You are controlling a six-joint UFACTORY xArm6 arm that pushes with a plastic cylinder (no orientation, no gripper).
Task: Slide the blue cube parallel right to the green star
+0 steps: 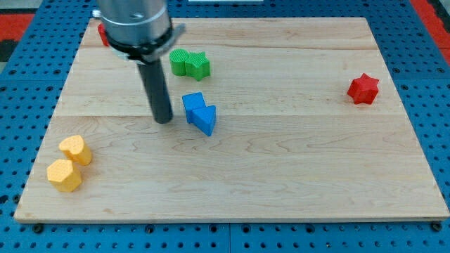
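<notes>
The blue cube (193, 106) sits left of the board's middle, touching a blue triangular block (205, 119) at its lower right. The green star (199, 65) lies above them toward the view's top, touching a green round block (180, 62) on its left. My tip (163, 119) rests on the board just left of the blue cube, a small gap between them. The dark rod rises to the arm's grey body at the view's top.
A red star (363, 88) lies at the right. Two yellow blocks (75, 150) (65, 176) sit at the lower left. A red block (103, 33) shows partly behind the arm at the top left. The wooden board (281, 176) lies on a blue pegboard.
</notes>
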